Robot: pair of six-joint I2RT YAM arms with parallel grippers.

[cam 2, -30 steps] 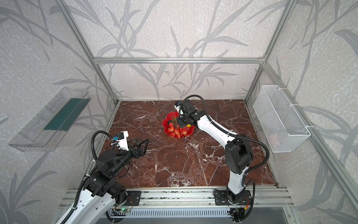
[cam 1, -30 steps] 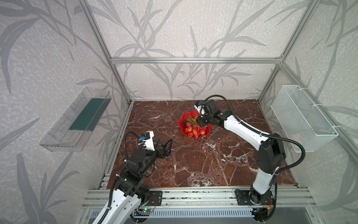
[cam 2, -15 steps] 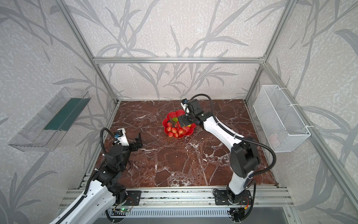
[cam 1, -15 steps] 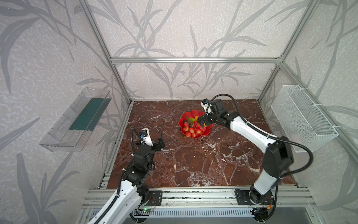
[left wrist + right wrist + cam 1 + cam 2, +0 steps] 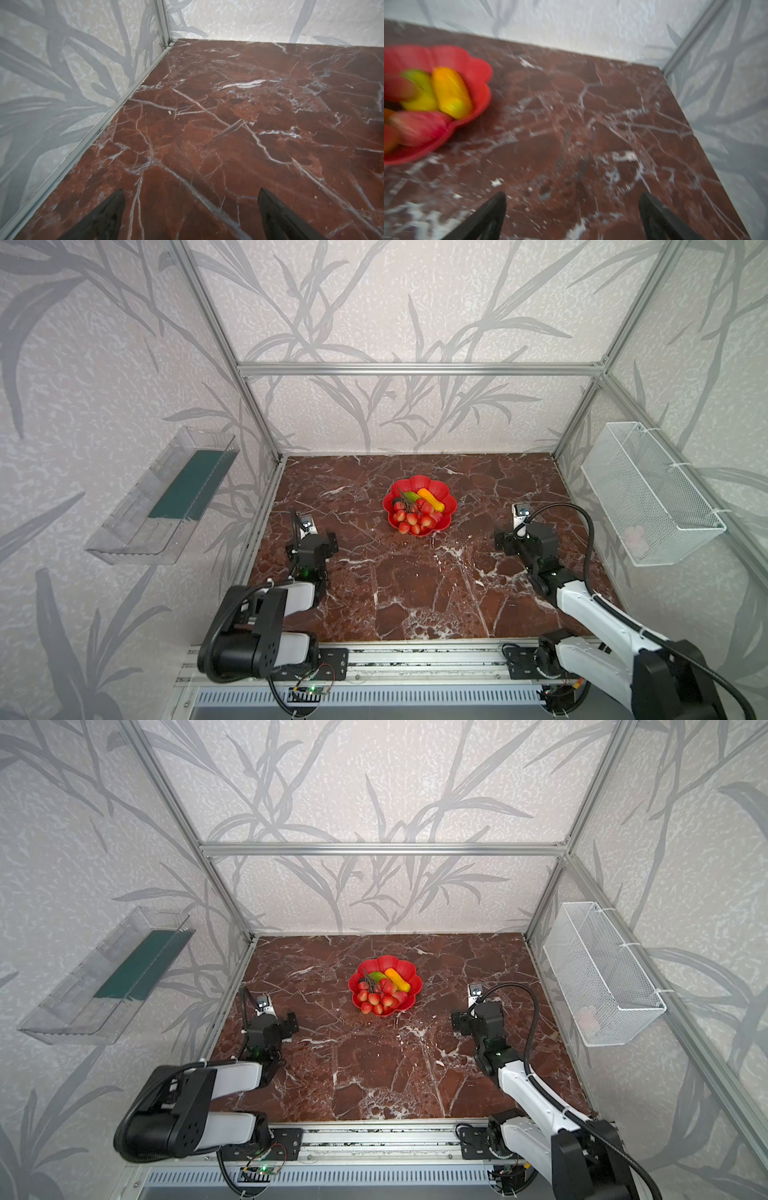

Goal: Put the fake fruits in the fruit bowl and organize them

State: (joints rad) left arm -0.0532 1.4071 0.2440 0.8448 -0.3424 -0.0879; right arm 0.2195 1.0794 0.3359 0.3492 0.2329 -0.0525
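Centrally, glossy scalloped red fruit bowl (image 5: pixel 441 488) full of plastic fake fruits (image 5: pixel 415 513); left tool (image 5: pixel 191 194) and right tool (image 5: pixel 572 197) agape, empty.

In the right wrist view the bowl (image 5: pixel 475 70) is blurred and cut off by the picture's edge; the fruits (image 5: pixel 450 91) in it smear together. In both top views fruits cover the bowl's centre. Right of the bowl, a pale item (image 5: pixel 634 537) in the basket (image 5: pixel 648 489) is too faint to identify.

One red bowl (image 5: pixel 420 481) holding one orange fruit (image 5: pixel 431 499), one green fruit (image 5: pixel 409 496) and one bunch of berries (image 5: pixel 415 517); one wire basket (image 5: pixel 648 493); one clear tray (image 5: pixel 137 526).
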